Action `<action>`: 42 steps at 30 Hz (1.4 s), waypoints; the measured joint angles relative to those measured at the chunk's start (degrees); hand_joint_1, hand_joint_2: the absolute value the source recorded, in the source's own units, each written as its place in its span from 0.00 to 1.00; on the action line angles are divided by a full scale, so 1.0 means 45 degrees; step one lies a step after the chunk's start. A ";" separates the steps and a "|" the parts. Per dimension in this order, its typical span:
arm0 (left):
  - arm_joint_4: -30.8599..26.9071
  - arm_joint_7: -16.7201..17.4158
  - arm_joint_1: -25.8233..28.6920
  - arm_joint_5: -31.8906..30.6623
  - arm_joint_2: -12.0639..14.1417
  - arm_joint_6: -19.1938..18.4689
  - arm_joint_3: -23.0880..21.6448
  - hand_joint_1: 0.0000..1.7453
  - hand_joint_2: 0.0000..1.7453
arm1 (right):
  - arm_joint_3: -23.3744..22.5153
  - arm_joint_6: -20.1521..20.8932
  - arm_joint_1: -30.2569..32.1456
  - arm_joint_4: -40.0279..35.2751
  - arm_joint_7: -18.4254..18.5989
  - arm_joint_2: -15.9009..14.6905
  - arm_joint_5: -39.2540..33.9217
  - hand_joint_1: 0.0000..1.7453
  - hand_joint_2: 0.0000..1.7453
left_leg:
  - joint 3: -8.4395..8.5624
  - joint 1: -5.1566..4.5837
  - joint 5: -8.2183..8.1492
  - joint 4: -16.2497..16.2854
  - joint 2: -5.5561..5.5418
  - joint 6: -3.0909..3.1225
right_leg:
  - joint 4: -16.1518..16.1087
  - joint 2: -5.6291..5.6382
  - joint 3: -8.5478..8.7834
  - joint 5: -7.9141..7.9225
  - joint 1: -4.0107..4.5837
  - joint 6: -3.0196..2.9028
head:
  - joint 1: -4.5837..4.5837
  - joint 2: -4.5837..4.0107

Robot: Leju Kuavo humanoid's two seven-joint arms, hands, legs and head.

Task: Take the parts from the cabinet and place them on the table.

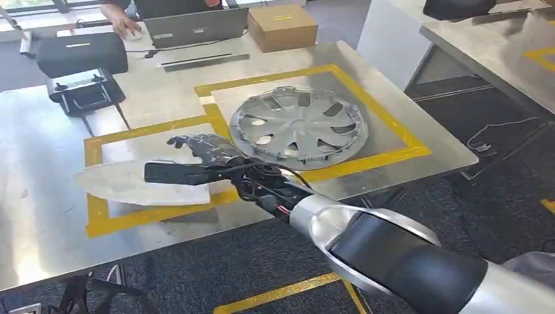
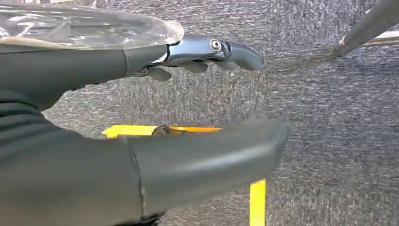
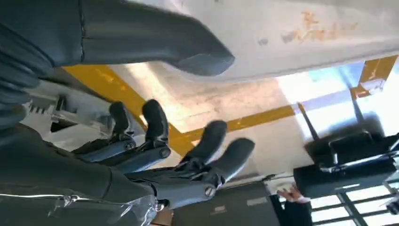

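Hubcap (image 1: 298, 122) flat on table (image 1: 39, 196), right hand (image 1: 203, 157) just beside hubcap, fingers spread, holding nothing, above pale panel (image 1: 131, 182), left hand (image 2: 141, 117) open over carpet.

The right arm reaches forward and left, its right hand (image 1: 203, 154) spread open (fingers apart); the left hand (image 2: 155, 108) hangs open-fingered.

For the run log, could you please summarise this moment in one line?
right hand: open over panel | hubcap: on table | left hand: open
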 joint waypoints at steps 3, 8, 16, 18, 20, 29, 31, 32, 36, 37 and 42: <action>0.0000 0.0073 -0.0001 -0.0155 -0.0015 0.0131 0.0000 0.00 0.00 | -0.0131 -0.0140 -0.0081 0.0053 -0.0029 0.0000 0.0000 0.00 0.00 | 0.0002 0.0000 0.0000 0.0000 0.0000 0.0000 | 0.0001 0.0000 0.0001 0.0000 0.0000 0.0000 | 0.0000 0.0000; 0.0000 0.0355 -0.0020 -0.0461 -0.0029 0.0238 -0.0010 0.00 0.00 | -0.0427 -0.0155 -0.0164 0.0058 -0.0248 0.0000 -0.0297 0.00 0.00 | 0.0004 0.0000 0.0000 0.0000 0.0004 0.0000 | 0.0001 0.0004 -0.0001 0.0000 0.0000 0.0000 | 0.0000 0.0000; 0.0000 0.0568 -0.0029 -0.0466 -0.0029 0.0301 -0.0015 0.00 0.00 | -0.1112 0.0044 -0.0576 0.0044 -0.1030 0.0000 -0.1224 0.00 0.00 | 0.0008 0.0001 0.0001 0.0000 0.0007 -0.0001 | 0.0004 0.0007 0.0005 0.0001 0.0000 -0.0001 | 0.0000 0.0000; 0.0000 0.0568 -0.0026 -0.0447 -0.0029 0.0301 -0.0015 0.00 0.00 | -0.1258 0.0092 -0.0673 0.0044 -0.1151 0.0000 -0.1346 0.00 0.00 | 0.0009 0.0001 0.0001 0.0000 0.0006 -0.0001 | 0.0004 0.0006 0.0007 0.0001 0.0000 -0.0001 | 0.0000 0.0000; 0.0000 0.0559 -0.0022 -0.0398 -0.0019 0.0301 -0.0015 0.00 0.00 | -0.1442 0.0228 -0.0726 0.0034 -0.1439 0.0000 -0.1636 0.00 0.00 | 0.0009 0.0001 0.0001 0.0000 0.0006 -0.0001 | 0.0005 0.0006 0.0009 0.0001 0.0001 -0.0001 | 0.0000 0.0000; 0.0000 0.0355 0.0155 -0.0049 0.0272 0.0272 -0.0015 0.00 0.00 | -0.2802 0.3244 -0.1036 -0.1029 -0.2895 -0.0073 -0.4760 0.00 0.00 | 0.0233 0.0066 -0.0006 -0.0232 0.0071 0.0143 | 0.0547 0.0015 -0.0164 -0.0391 -0.0065 0.0143 | 0.0005 0.0000; 0.0000 0.0350 0.0157 -0.0005 0.0330 0.0272 -0.0015 0.00 0.00 | -0.3036 0.3683 -0.1045 -0.1215 -0.2968 -0.0141 -0.5135 0.00 0.00 | 0.0247 0.0056 -0.0005 -0.0230 0.0087 0.0193 | 0.2791 0.0019 -0.1358 -0.1376 -0.0086 0.0151 | 0.0034 0.0000; 0.0000 0.0335 0.0180 0.0039 0.0345 0.0272 -0.0015 0.00 0.00 | -0.3157 0.4262 -0.0943 -0.1331 -0.2982 -0.0204 -0.5651 0.00 0.00 | 0.0252 0.0056 -0.0011 -0.0228 0.0084 0.0197 | 0.3800 0.0019 -0.1933 -0.1676 -0.0091 0.0167 | 0.0024 0.0000; 0.0000 0.0151 0.0445 0.0301 0.0462 0.0277 0.0029 0.00 0.00 | -0.3798 0.6547 -0.0212 -0.2916 -0.1838 -0.0815 -0.9079 0.00 0.00 | 0.0357 0.0109 -0.0112 -0.0181 0.0042 0.0066 | 0.2497 0.0008 -0.1809 -0.0053 -0.0141 0.0147 | 0.0063 0.0000; 0.0000 0.0098 0.0498 0.0350 0.0490 0.0277 0.0049 0.00 0.00 | -0.3909 0.6736 0.0021 -0.3659 -0.1328 -0.1082 -0.9924 0.00 0.00 | 0.0397 0.0130 -0.0160 -0.0142 0.0030 -0.0006 | 0.1439 0.0006 -0.1388 0.0535 -0.0145 0.0122 | 0.0078 0.0000; 0.0000 -0.0064 0.0876 0.0583 0.0855 0.0165 0.0117 0.00 0.00 | -0.4225 0.6824 0.1920 -0.7240 0.0830 -0.2650 -1.3221 0.00 0.00 | 0.0376 0.0107 -0.0169 -0.0091 -0.0002 -0.0372 | 0.0497 0.0082 -0.0886 0.0653 -0.0004 -0.0202 | -0.0034 0.0000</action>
